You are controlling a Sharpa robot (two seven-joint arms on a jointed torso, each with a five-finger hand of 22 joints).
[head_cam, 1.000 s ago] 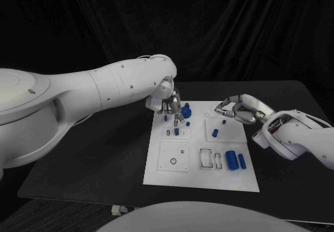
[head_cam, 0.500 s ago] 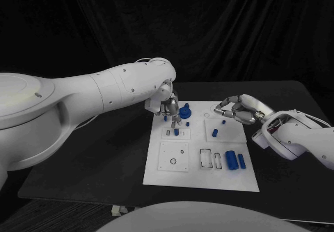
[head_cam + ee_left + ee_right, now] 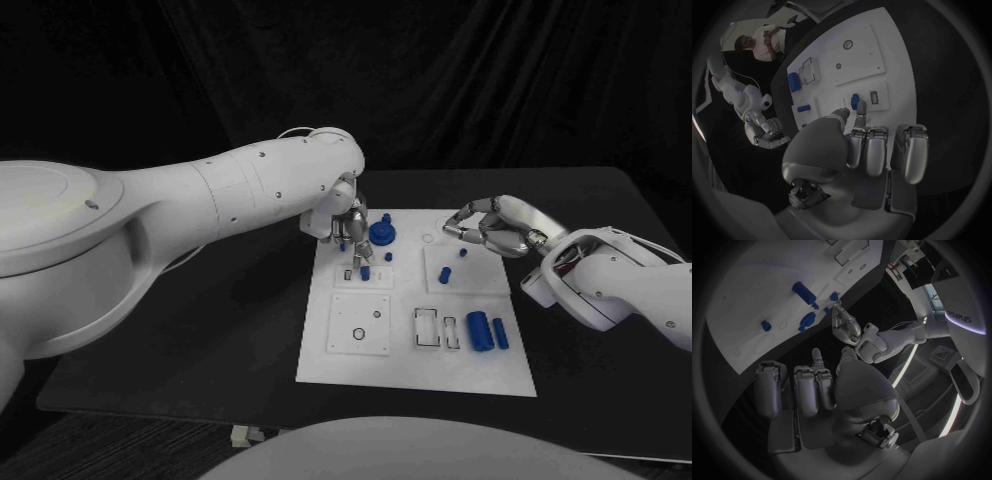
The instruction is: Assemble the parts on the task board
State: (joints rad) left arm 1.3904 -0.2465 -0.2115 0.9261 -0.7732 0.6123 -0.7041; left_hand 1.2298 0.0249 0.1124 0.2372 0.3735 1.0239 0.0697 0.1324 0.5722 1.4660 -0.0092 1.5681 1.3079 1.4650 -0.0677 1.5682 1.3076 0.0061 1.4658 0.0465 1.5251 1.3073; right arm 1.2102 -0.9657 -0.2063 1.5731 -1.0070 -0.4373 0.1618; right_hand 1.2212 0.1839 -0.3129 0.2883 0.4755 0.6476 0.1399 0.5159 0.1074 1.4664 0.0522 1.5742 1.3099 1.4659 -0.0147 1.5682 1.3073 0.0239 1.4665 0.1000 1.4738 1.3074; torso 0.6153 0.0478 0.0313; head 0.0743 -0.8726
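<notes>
The white task board (image 3: 411,375) lies mid-table. My left hand (image 3: 351,228) hovers over its far left corner with the fingers curled; nothing is pinched between thumb and fingers (image 3: 856,142). Just under the fingertips a small blue peg (image 3: 365,271) stands beside a slot (image 3: 874,97). A larger blue knob (image 3: 382,232) stands right of the hand. My right hand (image 3: 488,227) hangs at the board's far right corner, its fingers (image 3: 807,382) curled in with nothing seen in them.
Two blue cylinders (image 3: 488,332) lie near the board's front right beside rectangular slots (image 3: 428,327). Two more small blue pieces (image 3: 447,275) sit on the right inset plate. A square plate with holes (image 3: 362,324) is at the front left. Bare black table (image 3: 188,330) surrounds the board.
My left hand has come down a little and nearer to the small plate with the peg. The right hand has stayed where it was.
</notes>
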